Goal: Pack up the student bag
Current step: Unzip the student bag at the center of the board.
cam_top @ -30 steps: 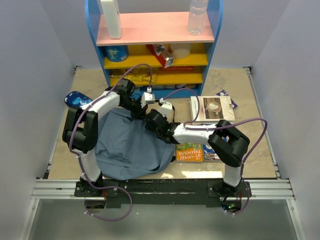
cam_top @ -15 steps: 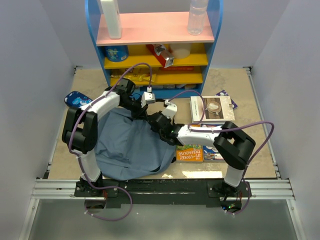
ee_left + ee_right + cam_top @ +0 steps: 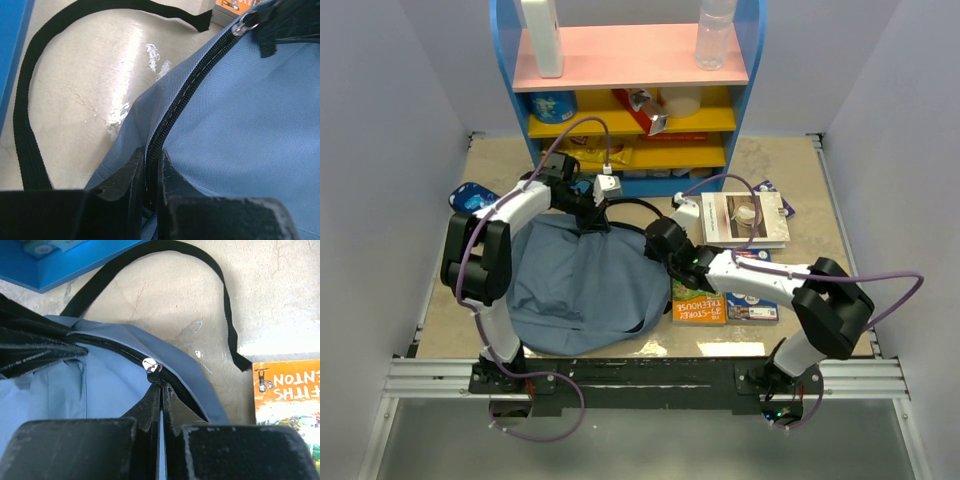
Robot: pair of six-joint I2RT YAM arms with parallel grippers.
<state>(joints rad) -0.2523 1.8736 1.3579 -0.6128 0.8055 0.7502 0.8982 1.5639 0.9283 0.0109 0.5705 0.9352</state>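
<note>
Right at the tips, the right jaws were shut tight on the zipper pull (image 3: 151,365), with its small silver slider showing just past them. The left jaws were nearly closed too. They pinched the cloth edge of the student bag (image 3: 580,290) right on the zip (image 3: 195,85). Between the 2 grips the zip teeth looked closed.

The bag lay flat on the table (image 3: 790,170), in front of the shelf (image 3: 630,60) and toward the left side, with its top edge under both arms.

I think the step was zipping the bag closed. No book looked packed yet. The next move would need the right jaws to slide the pull along the line of the zip. The left jaws would need to hold the cloth firm so it did not bunch up. The zip bent around the soft bag, so the pull would have to follow that bend.

A black strap (image 3: 220,285) looped over the table just beside the zip and could snag. An orange book (image 3: 698,305) lay touching the bag's right edge, under the right arm (image 3: 750,272). Another book (image 3: 745,218) lay near it. A small blue pouch (image 3: 470,198) sat by the left arm (image 3: 515,205). The shelf stood close behind, so there was little room to swing.
</note>
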